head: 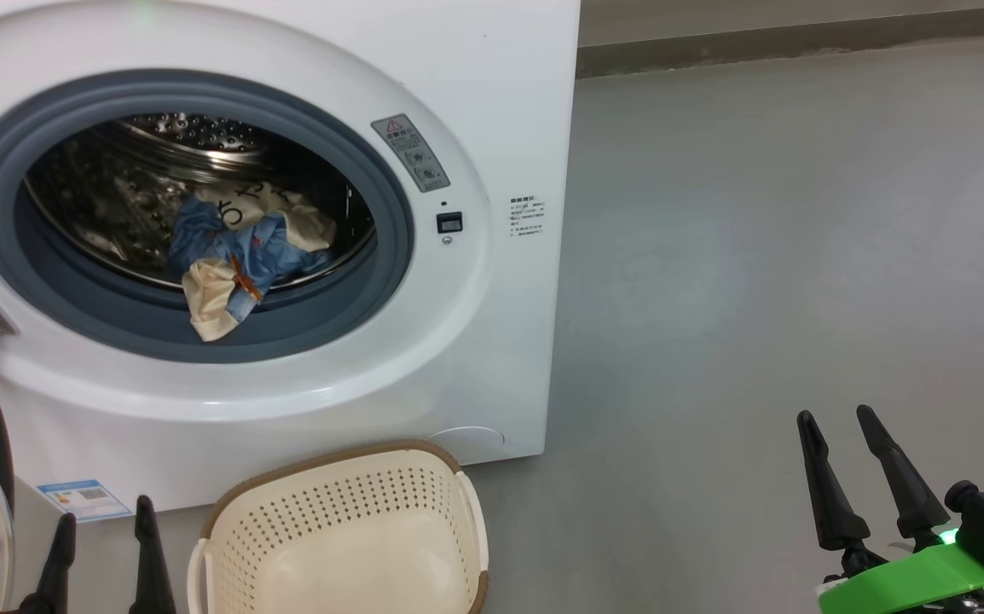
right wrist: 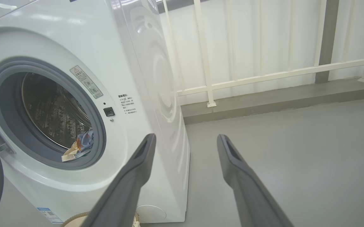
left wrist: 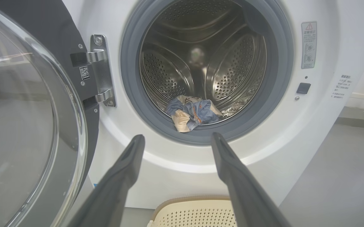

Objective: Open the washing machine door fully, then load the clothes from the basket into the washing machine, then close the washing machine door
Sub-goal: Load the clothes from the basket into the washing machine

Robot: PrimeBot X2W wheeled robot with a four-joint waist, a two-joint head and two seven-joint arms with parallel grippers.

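Observation:
The white washing machine (head: 500, 102) stands with its door (left wrist: 27, 126) swung open to the left on its hinge. The clothes (head: 240, 256), blue and cream fabric, lie in the steel drum at the front, partly over the grey gasket (left wrist: 131, 82); they also show as clothes (left wrist: 191, 112) and clothes (right wrist: 79, 146). The cream basket (head: 347, 529) sits on the floor before the machine with nothing in it. My left gripper (head: 104, 524) is open at the lower left, beside the door. My right gripper (head: 837, 418) is open at the lower right, over bare floor.
Grey floor (head: 782, 256) stretches to the right of the machine. A white railing (right wrist: 264, 75) and a low kerb run behind it along the wall. The open door's glass bulges close to my left fingers (left wrist: 119, 176).

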